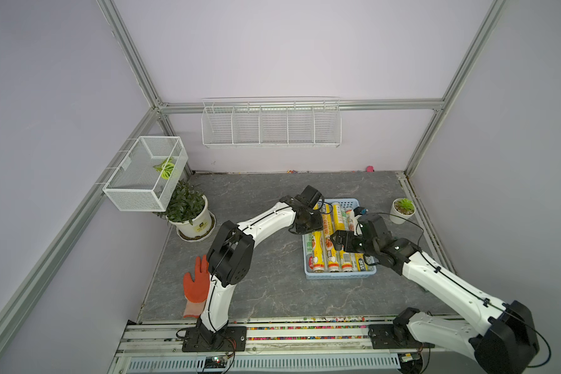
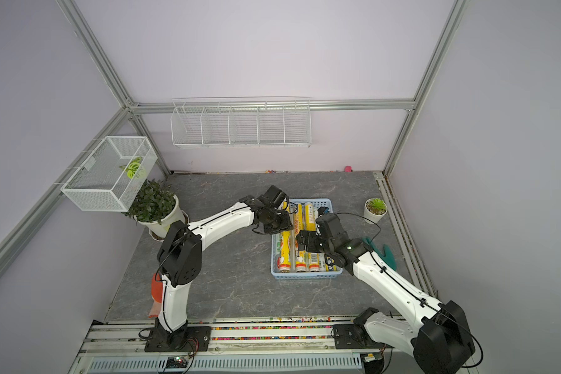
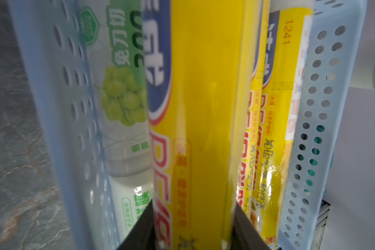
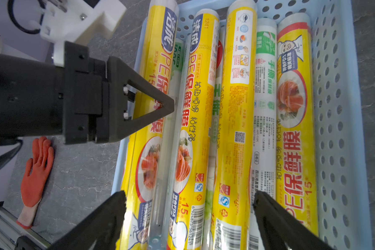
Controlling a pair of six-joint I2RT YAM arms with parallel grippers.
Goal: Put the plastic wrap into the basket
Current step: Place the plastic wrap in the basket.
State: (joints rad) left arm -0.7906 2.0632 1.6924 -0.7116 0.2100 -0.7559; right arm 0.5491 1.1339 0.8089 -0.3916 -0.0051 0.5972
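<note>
Left wrist view: left claw [image 3: 193, 233] clamps a yellow roll [image 3: 204, 108].

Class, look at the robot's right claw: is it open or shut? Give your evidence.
Open: the right claw has fingers spread wide over the plastic wrap, gripping none.

I note pale lilac walls [image 1: 289, 48] on three sides, evenly lit and edged by an aluminium frame [image 1: 298, 105]. The working surface is a grey, marble-veined tabletop [image 1: 272, 285]. On the back wall I see a long white wire rack [image 1: 271, 129]; a white mesh box [image 1: 133, 191] hangs off the left wall, above a potted plant [image 1: 188, 207].
</note>
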